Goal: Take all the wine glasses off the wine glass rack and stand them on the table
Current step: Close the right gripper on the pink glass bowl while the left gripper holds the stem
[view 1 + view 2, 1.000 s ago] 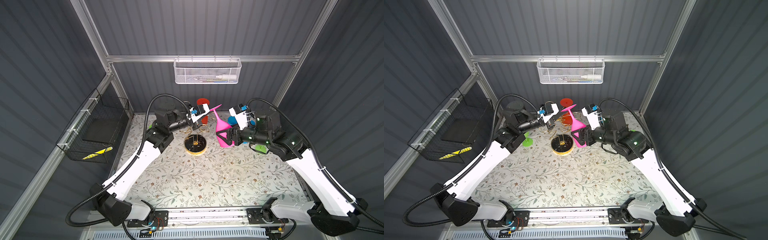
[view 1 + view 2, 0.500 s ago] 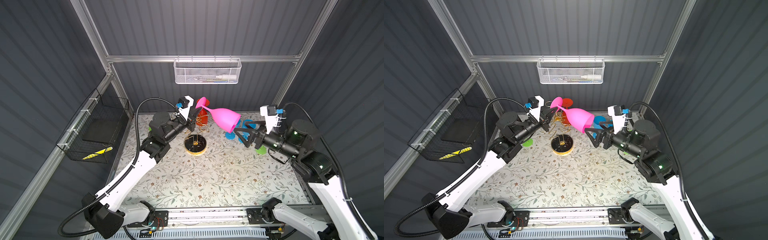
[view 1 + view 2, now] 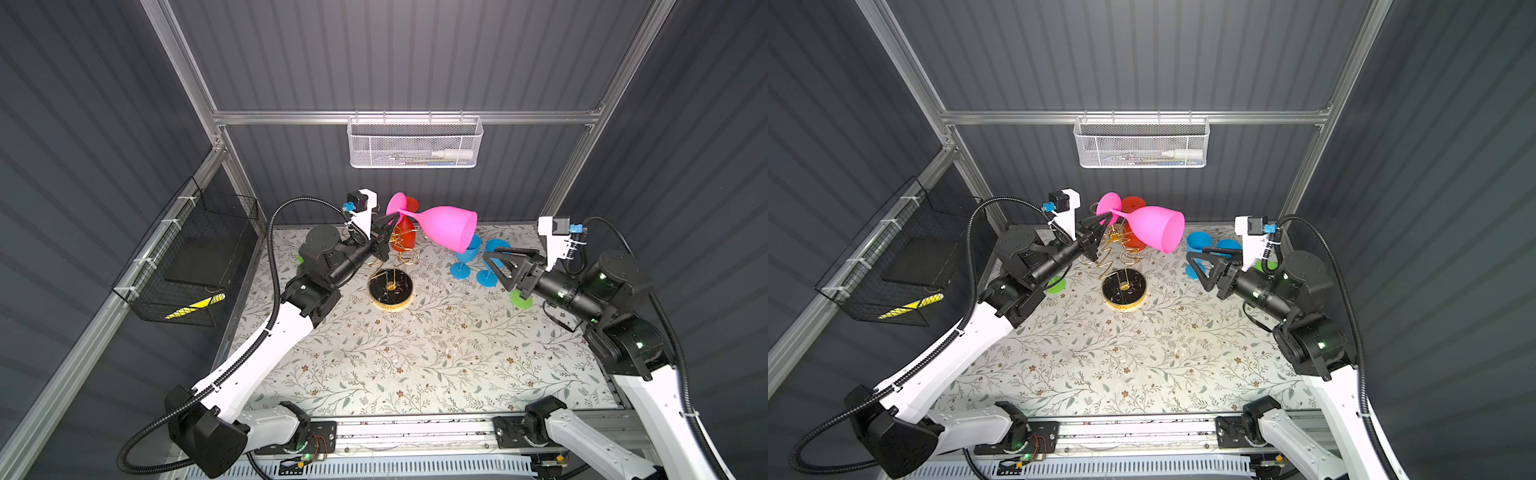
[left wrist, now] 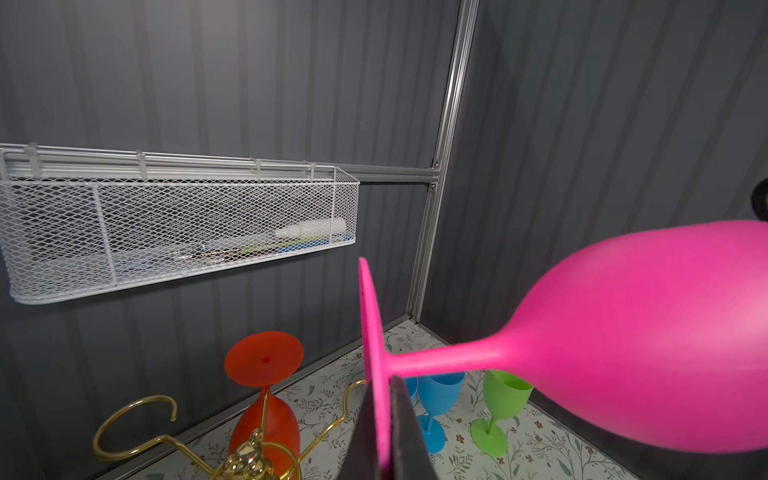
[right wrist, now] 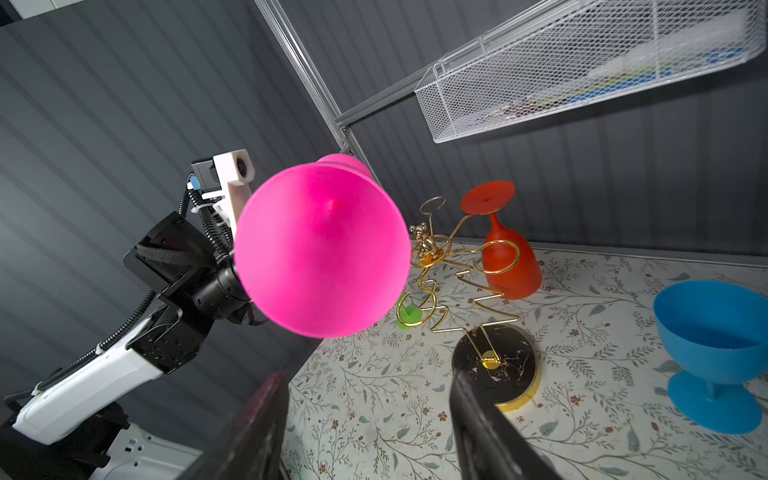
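A pink wine glass (image 3: 446, 232) (image 3: 1154, 228) lies level in the air above the back of the table, bowl towards the right. My left gripper (image 3: 388, 232) (image 3: 1100, 226) (image 4: 384, 386) is shut on the rim of its foot. The gold wine glass rack (image 3: 390, 284) (image 3: 1124, 286) (image 5: 494, 365) stands just below, with a red glass (image 3: 407, 235) (image 4: 266, 415) hanging upside down on one arm. My right gripper (image 3: 496, 270) (image 3: 1198, 272) (image 5: 365, 386) stands open and empty, right of the pink bowl (image 5: 324, 249) and apart from it.
Two blue glasses (image 3: 467, 253) stand upright just behind my right gripper, with a green glass (image 3: 521, 299) under it. Another green glass (image 3: 1054, 284) stands under my left arm. A white mesh basket (image 3: 415, 143) hangs on the back wall, a black wire basket (image 3: 191, 257) on the left wall.
The pink glass went from hanging bowl-down by the rack to lying level, higher, in my left gripper. My right gripper left its bowl and drew back to the right.
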